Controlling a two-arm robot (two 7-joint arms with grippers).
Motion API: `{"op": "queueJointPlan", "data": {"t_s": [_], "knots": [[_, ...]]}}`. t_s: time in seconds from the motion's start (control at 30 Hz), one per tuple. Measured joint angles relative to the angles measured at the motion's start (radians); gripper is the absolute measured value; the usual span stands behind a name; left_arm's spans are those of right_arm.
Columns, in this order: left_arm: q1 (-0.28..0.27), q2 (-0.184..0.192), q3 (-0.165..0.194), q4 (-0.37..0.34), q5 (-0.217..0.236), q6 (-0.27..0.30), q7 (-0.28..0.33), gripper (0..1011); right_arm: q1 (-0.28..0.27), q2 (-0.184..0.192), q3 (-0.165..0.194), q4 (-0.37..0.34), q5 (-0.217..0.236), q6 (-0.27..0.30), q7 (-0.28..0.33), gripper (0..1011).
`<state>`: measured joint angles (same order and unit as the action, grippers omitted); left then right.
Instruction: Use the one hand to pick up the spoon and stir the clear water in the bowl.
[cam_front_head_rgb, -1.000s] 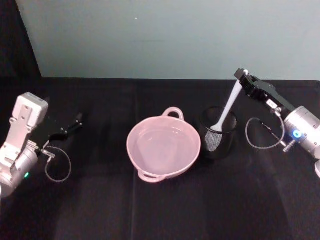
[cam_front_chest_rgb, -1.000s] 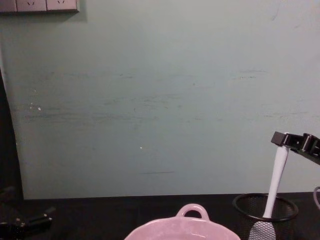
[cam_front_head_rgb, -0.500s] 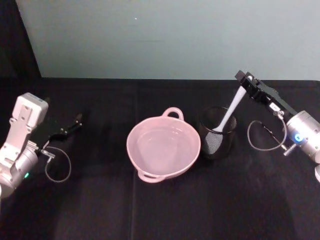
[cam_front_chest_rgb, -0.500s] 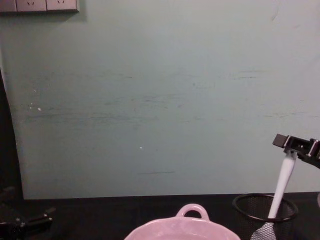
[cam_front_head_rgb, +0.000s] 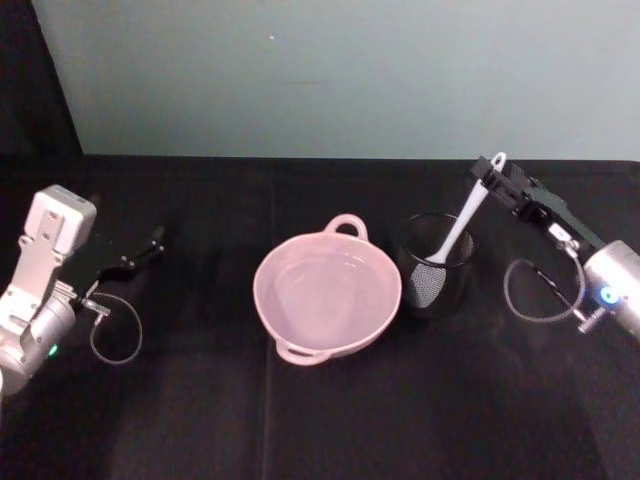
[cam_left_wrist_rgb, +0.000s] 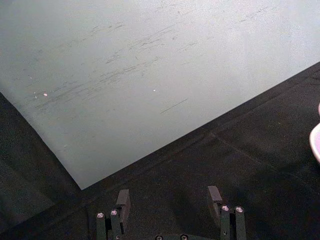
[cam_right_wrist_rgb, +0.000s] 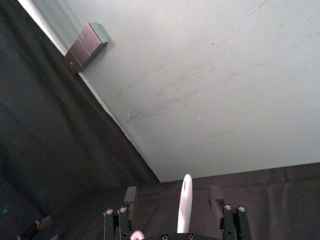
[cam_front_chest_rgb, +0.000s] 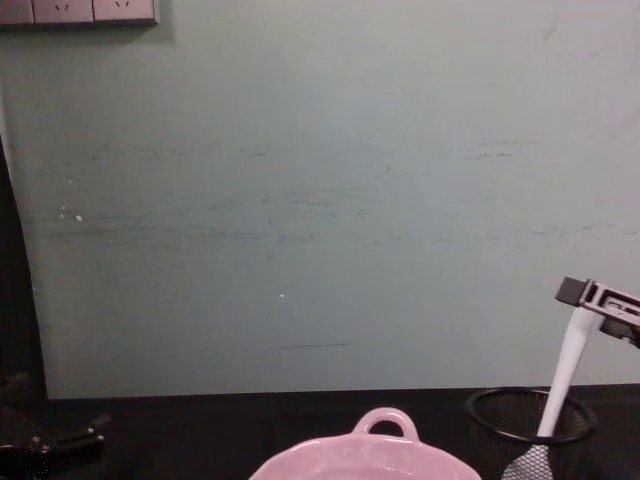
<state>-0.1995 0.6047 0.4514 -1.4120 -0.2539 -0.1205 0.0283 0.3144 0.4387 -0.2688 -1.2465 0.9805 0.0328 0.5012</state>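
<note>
Your right gripper (cam_front_head_rgb: 487, 178) was at the top of the spoon (cam_front_head_rgb: 460, 222) handle, well above the black mesh cup (cam_front_head_rgb: 434, 278). In the right wrist view the handle end (cam_right_wrist_rgb: 185, 202) stood between the two fingers (cam_right_wrist_rgb: 131, 196) with a gap on each side, so the jaws looked spread and not clamped on it. Grip just released, as far as I could judge. The spoon leaned in the cup, head down inside, handle tilted toward your right arm.

The bowl (cam_front_head_rgb: 290, 322) sat just left of the cup, nearly touching it, on the black table (cam_front_head_rgb: 320, 420). The water (cam_front_head_rgb: 325, 290) was barely visible inside, looked undisturbed.

Your left gripper (cam_front_head_rgb: 140, 252) was parked far left, low over the table, fingers (cam_left_wrist_rgb: 122, 202) apart, holding nothing.

Progress: early. Spoon in the cup. Left to do: finish letting go of the handle, move the gripper away.
</note>
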Motion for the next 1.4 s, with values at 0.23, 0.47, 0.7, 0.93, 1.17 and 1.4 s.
{"op": "queueJointPlan", "data": {"t_s": [0.23,0.47,0.7,0.93,1.17,1.4], "knots": [[0.0,0.0,0.0,0.0,0.0,0.0,0.0,1011,-0.116,0.095,0.035,-0.171,0.005,0.033,-0.073,1002],[0.0,0.0,0.0,0.0,0.0,0.0,0.0,1011,-0.165,0.226,0.038,-0.261,-0.066,0.106,-0.158,1002],[0.0,0.0,0.0,0.0,0.0,0.0,0.0,1011,-0.127,0.286,-0.034,-0.26,-0.219,0.186,-0.213,1003],[0.0,0.0,0.0,0.0,0.0,0.0,0.0,1011,-0.052,0.269,-0.109,-0.193,-0.422,0.114,-0.261,1003],[0.0,0.0,0.0,0.0,0.0,0.0,0.0,1011,0.04,0.186,-0.162,-0.024,-0.599,-0.102,-0.298,1003],[0.0,0.0,0.0,0.0,0.0,0.0,0.0,1011,0.11,0.094,-0.176,0.155,-0.688,-0.362,-0.301,1003]]}}
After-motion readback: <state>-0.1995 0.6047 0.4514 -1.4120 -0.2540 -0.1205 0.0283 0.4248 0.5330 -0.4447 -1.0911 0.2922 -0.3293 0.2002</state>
